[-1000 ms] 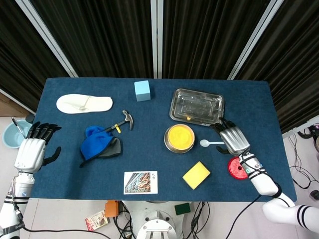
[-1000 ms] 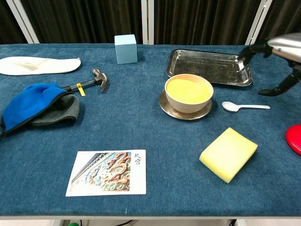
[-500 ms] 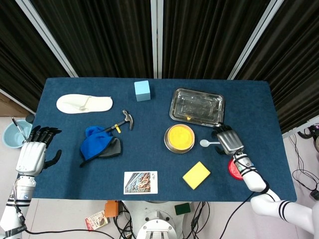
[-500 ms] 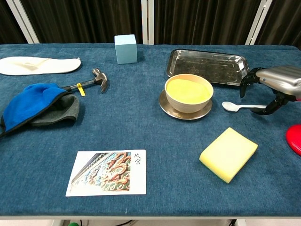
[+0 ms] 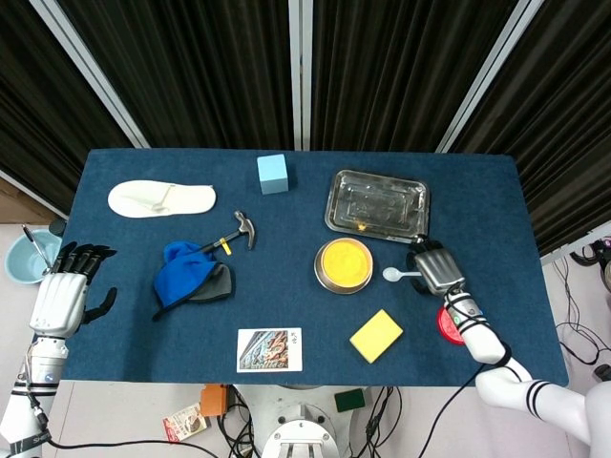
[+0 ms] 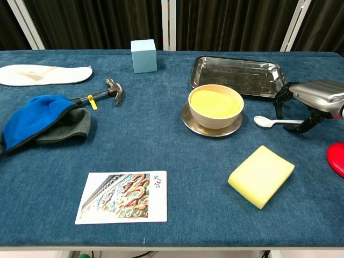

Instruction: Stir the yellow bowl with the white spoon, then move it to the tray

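Note:
The yellow bowl (image 5: 344, 264) (image 6: 215, 105) stands on a metal saucer at centre right, filled with yellow. The white spoon (image 5: 394, 275) (image 6: 269, 122) lies flat on the cloth just right of it, handle pointing right. My right hand (image 5: 434, 269) (image 6: 309, 99) hovers low over the handle's end, fingers curved down on either side of it, and the spoon still rests on the table. The steel tray (image 5: 377, 204) (image 6: 236, 75) sits behind the bowl. My left hand (image 5: 62, 291) hangs off the table's left edge, fingers apart, holding nothing.
A yellow sponge (image 6: 261, 175) lies in front of the bowl, and a red lid (image 6: 337, 158) lies near my right wrist. On the left are a hammer (image 6: 105, 94), a blue cloth (image 6: 37, 118), a white insole (image 6: 43, 74), a blue cube (image 6: 143, 55) and a picture card (image 6: 123, 196).
My right hand came down from beside the tray onto the spoon's handle end and curled its fingers around it. The spoon and bowl have not moved. The left hand barely shifted.

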Motion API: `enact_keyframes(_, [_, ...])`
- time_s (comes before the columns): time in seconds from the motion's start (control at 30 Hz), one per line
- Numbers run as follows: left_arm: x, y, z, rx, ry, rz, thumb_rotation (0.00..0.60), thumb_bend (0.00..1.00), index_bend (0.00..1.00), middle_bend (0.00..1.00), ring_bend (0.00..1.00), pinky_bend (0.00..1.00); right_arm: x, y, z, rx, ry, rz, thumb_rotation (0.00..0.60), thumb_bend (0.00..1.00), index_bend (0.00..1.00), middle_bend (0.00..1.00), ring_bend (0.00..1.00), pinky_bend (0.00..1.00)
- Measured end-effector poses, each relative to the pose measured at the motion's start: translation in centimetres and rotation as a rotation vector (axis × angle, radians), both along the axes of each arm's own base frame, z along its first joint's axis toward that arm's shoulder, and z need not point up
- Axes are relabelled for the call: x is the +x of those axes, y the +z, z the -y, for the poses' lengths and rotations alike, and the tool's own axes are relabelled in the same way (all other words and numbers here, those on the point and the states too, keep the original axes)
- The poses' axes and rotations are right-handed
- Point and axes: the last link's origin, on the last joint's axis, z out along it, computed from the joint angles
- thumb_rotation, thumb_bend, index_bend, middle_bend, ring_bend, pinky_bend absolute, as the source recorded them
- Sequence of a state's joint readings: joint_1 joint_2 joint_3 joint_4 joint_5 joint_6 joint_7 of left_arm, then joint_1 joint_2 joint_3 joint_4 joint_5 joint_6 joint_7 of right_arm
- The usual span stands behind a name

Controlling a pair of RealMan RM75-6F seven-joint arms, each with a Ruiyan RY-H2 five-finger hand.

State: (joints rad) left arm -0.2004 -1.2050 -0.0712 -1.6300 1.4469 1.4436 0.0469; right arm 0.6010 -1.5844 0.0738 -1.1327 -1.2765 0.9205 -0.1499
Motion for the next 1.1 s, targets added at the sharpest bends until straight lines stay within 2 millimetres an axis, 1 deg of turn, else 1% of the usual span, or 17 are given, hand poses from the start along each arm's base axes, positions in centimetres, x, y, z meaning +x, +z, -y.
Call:
enact_keyframes(0.07, [0.0, 0.0, 0.0, 0.001, 0.0, 0.0, 0.6, 0.34, 0.23, 0.19, 0.14, 0.09, 0.0, 0.0, 0.0, 0.001, -0.001, 0.0, 0.6, 0.45, 0.53, 0.24, 0.06, 0.21])
enact_keyframes(0.13, [-0.1, 0.0, 0.0, 0.003, 0.001, 0.001, 0.6, 0.34, 0.23, 0.19, 0.14, 0.09, 0.0, 0.0, 0.0, -0.001, 0.001, 0.005, 0.6, 0.48, 0.56, 0.26, 0.06, 0.21])
enact_keyframes(0.23, [-0.1, 0.1, 0.1, 0.005, 0.0, -0.001, 0.6, 0.34, 0.23, 0.19, 0.14, 0.09, 0.0, 0.4, 0.0, -0.01, 0.014, 0.008, 0.6, 0.48, 0.57, 0.26, 0.06, 0.21])
enact_keyframes(0.37, [-0.1, 0.2, 0.1, 0.007, 0.0, -0.003, 0.6, 0.34, 0.23, 0.19, 0.14, 0.09, 0.2, 1.6, 0.1, -0.025, 0.049, -0.005, 0.6, 0.48, 0.58, 0.27, 0.06, 0.21])
enact_keyframes(0.47, [0.0, 0.3, 0.2, 0.01, -0.002, -0.005, 0.6, 0.35, 0.23, 0.19, 0.14, 0.09, 0.7, 3.0, 0.2, -0.039, 0.093, -0.02, 0.6, 0.48, 0.59, 0.27, 0.06, 0.21])
enact_keyframes(0.57, [0.1, 0.5, 0.3, 0.016, -0.004, -0.008, 0.6, 0.35, 0.23, 0.19, 0.14, 0.09, 1.7, 4.9, 0.5, -0.061, 0.153, -0.035, 0.6, 0.48, 0.59, 0.27, 0.06, 0.21])
enact_keyframes(0.67, [0.2, 0.7, 0.3, 0.024, -0.004, -0.008, 0.6, 0.35, 0.23, 0.19, 0.14, 0.09, 3.6, 6.6, 1.2, -0.081, 0.224, -0.044, 0.6, 0.48, 0.59, 0.27, 0.06, 0.21])
enact_keyframes(0.73, [0.2, 0.7, 0.4, 0.03, -0.002, -0.006, 0.6, 0.35, 0.23, 0.19, 0.14, 0.09, 5.3, 7.0, 1.9, -0.086, 0.275, -0.061, 0.6, 0.48, 0.59, 0.27, 0.06, 0.21])
enact_keyframes(0.87, [0.1, 0.7, 0.6, 0.033, 0.004, -0.003, 0.6, 0.35, 0.23, 0.19, 0.14, 0.09, 8.0, 6.1, 3.0, -0.061, 0.349, -0.115, 0.6, 0.48, 0.59, 0.27, 0.06, 0.21])
enact_keyframes(0.97, [-0.2, 0.6, 0.7, 0.034, 0.012, 0.003, 0.6, 0.35, 0.23, 0.19, 0.14, 0.09, 9.9, 4.4, 3.7, -0.031, 0.397, -0.166, 0.6, 0.48, 0.59, 0.27, 0.06, 0.21])
enact_keyframes(1.1, [-0.8, 0.6, 1.0, 0.038, 0.024, 0.011, 0.6, 0.35, 0.23, 0.19, 0.14, 0.09, 12.3, 1.7, 4.1, 0.004, 0.45, -0.221, 0.6, 0.48, 0.57, 0.26, 0.06, 0.21])
